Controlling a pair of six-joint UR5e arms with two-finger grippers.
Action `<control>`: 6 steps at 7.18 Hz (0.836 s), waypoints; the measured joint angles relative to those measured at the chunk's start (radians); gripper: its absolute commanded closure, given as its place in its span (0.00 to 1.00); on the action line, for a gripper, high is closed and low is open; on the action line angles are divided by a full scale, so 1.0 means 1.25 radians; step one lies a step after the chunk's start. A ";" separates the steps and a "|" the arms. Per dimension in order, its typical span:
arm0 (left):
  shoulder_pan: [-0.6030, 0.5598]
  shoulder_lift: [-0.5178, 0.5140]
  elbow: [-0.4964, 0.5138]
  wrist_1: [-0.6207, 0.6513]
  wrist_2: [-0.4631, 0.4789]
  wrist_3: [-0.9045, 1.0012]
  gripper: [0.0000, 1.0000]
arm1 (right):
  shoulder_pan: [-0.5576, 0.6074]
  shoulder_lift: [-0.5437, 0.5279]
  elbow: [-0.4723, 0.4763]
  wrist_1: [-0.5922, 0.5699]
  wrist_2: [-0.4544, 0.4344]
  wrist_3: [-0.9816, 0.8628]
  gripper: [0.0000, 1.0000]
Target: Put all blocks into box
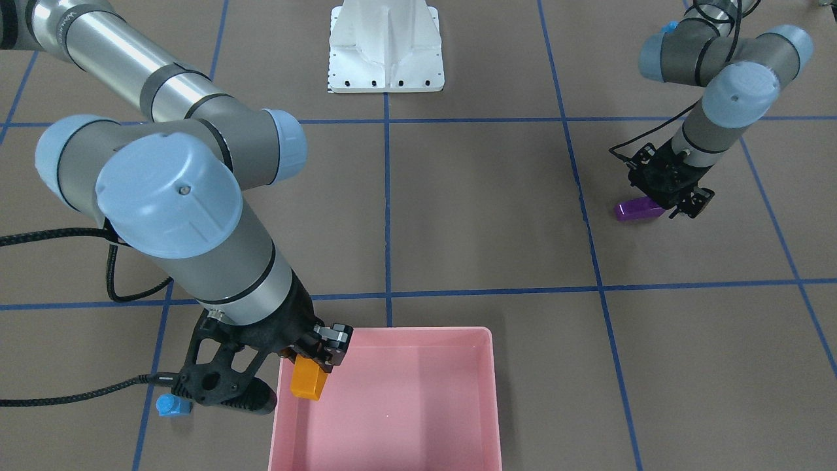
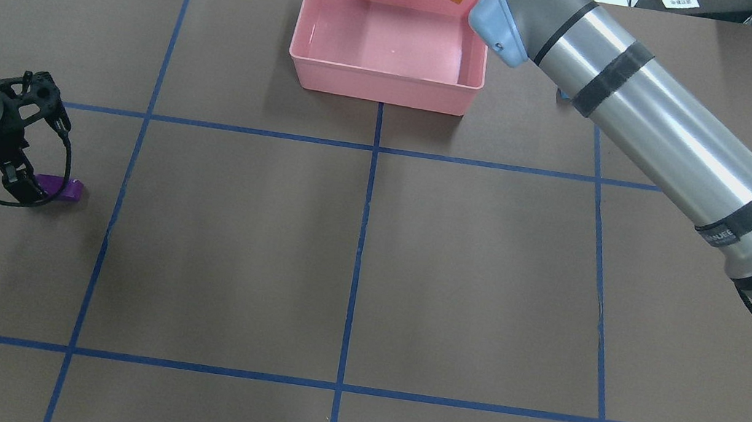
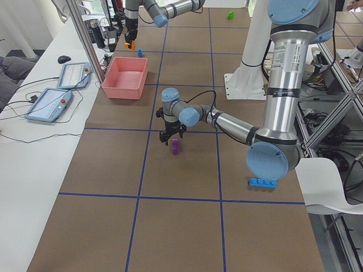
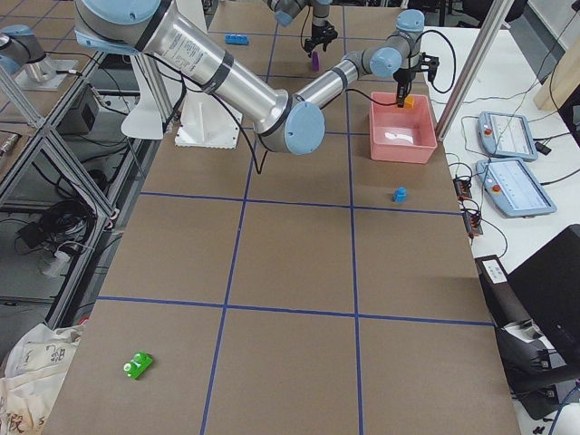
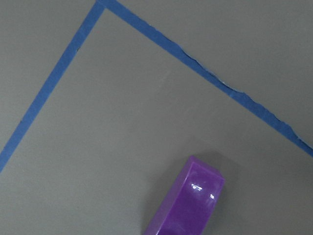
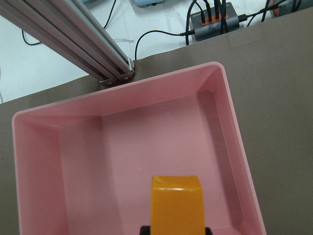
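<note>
My right gripper is shut on the orange block and holds it above the pink box, near the box's corner. The right wrist view shows the orange block over the box's floor. My left gripper stands low with its jaws apart at one end of the purple block, which lies on the table. The left wrist view shows that block close below. The small light-blue block lies beside the box. The long light-blue block and the green block lie far off.
The white robot base plate stands at the table's middle on the robot's side. Blue tape lines grid the brown table. Tablets and a metal post stand beyond the box's side of the table.
</note>
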 measured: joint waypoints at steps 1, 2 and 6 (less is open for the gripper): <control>0.002 -0.004 0.006 0.000 0.000 -0.001 0.00 | -0.007 0.014 -0.032 0.013 -0.019 -0.002 1.00; 0.007 -0.009 0.012 0.000 0.003 -0.002 0.00 | -0.018 0.025 -0.053 0.021 -0.045 -0.004 1.00; 0.020 -0.022 0.036 0.000 0.015 -0.003 0.00 | -0.069 0.034 -0.170 0.172 -0.146 -0.002 0.41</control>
